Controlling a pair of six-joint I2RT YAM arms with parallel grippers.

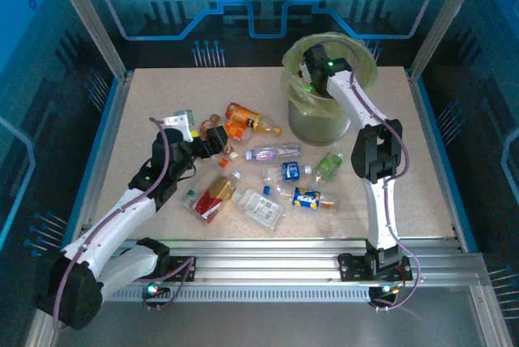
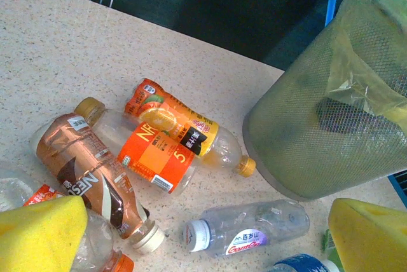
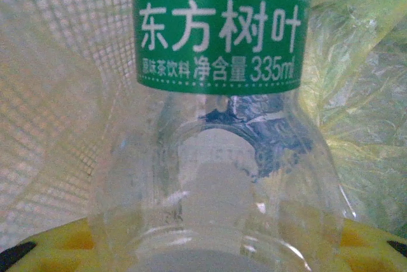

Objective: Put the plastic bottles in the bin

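- The left pincer (image 1: 212, 139) hangs well above the left part of the worktop (image 1: 422, 193), released, with its yellow pads (image 2: 41, 229) wide apart and nothing between them.
- Just ahead of it three bottles lie on their sides, touching one another: a brown bottle (image 2: 89, 176), an orange-labelled bottle (image 2: 156, 156) and an orange juice bottle (image 2: 181, 122).
- Nearer the arms' bases lie a red-labelled bottle (image 1: 215, 197) and, beside it, a flattened clear bottle (image 1: 261, 206).
- Mid-worktop, a clear white-capped bottle (image 2: 248, 227) lies near the foot of the bin; two blue-labelled bottles (image 1: 308, 199) and a green bottle (image 1: 328, 164) lie to its right.
- The bin (image 1: 324, 124), a mesh one lined with a yellow-green bag (image 2: 375, 37), stands upright at the back of the worktop, a little right of centre.
- The right pincer (image 1: 311, 79) reaches down into the bin's mouth, clenched on a clear green-labelled bottle (image 3: 219, 37), which sits inside the bag between the pincer's pads.
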